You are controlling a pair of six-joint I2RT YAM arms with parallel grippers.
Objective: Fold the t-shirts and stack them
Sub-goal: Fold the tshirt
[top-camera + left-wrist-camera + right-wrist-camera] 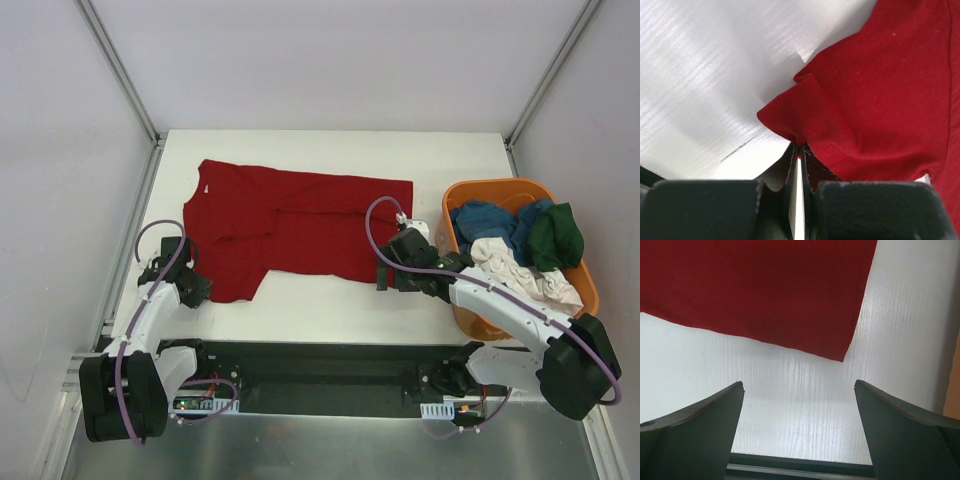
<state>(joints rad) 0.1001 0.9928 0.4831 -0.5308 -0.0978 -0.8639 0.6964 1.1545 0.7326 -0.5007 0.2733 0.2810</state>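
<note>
A dark red t-shirt (290, 225) lies spread across the middle of the white table, partly flat. My left gripper (198, 288) is at its near left corner and is shut on a pinch of the red cloth (805, 120), which bunches up at the fingertips. My right gripper (383, 281) hovers open just in front of the shirt's near right corner (842, 352), with bare table between its fingers (715, 410). More t-shirts, blue (485, 222), dark green (556, 238) and white (515, 265), lie piled in the basket.
An orange plastic basket (470, 318) stands at the right edge of the table, close beside my right arm. Metal frame posts (120, 70) rise at the back corners. A dark rail (320, 365) runs along the table's near edge.
</note>
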